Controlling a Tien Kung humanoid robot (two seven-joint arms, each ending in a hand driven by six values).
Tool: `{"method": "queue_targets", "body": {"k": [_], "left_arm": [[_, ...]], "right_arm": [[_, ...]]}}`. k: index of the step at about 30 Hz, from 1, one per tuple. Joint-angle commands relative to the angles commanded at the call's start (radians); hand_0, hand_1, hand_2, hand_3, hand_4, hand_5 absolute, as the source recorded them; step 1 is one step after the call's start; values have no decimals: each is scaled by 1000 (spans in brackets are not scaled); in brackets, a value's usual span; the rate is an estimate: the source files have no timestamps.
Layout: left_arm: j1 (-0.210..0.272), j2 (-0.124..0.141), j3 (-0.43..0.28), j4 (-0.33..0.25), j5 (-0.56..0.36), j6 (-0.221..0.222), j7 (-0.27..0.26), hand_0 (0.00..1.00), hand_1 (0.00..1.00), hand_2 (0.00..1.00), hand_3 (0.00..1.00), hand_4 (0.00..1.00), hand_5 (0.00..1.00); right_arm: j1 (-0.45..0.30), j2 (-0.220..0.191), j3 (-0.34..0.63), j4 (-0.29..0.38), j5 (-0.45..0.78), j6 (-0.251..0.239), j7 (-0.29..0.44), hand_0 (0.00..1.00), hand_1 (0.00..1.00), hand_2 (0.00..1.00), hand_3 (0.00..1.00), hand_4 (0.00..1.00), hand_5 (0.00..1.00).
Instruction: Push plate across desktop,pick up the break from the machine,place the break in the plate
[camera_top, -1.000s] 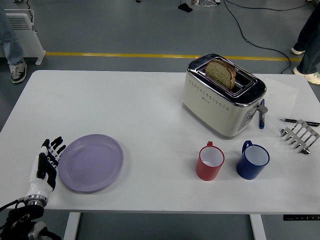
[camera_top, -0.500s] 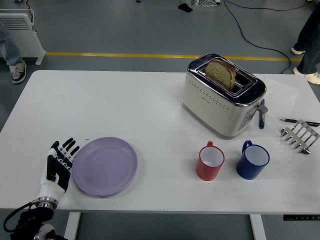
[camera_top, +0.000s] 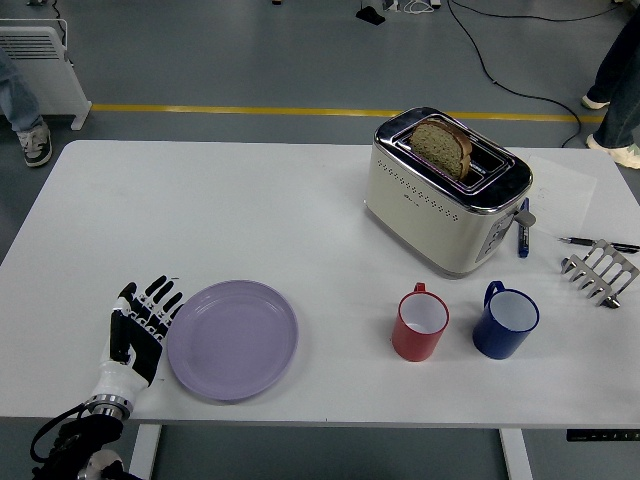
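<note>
Left hand (camera_top: 140, 325) flat, fingers released, pressed against the lilac plate (camera_top: 232, 339): we judge the push step underway. Next we need steady rightward pressure toward the toaster (camera_top: 447, 190) holding the bread (camera_top: 441, 145).

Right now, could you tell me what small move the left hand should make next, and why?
Probably keep nudging the purple plate rightward. The left hand sits flat against its left rim, and the plate lies well left of the toaster holding the bread.

I see a pale lilac round plate (camera_top: 232, 339) on the white table (camera_top: 230, 210), a cream and chrome toaster (camera_top: 446, 194) holding brown bread (camera_top: 441, 146), a red mug (camera_top: 419, 323), a blue mug (camera_top: 505, 320), and my black-and-white left hand (camera_top: 139, 327).
</note>
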Motion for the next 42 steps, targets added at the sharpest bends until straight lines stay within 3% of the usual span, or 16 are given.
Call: {"method": "queue_targets", "body": {"k": [42], "left_arm": [[-88,0,136,70,-134,-62,0,785,796,818,753,584,998]], "right_arm": [[1,5,7,2,8,1,3,738,718,712,714,494,524]]}}
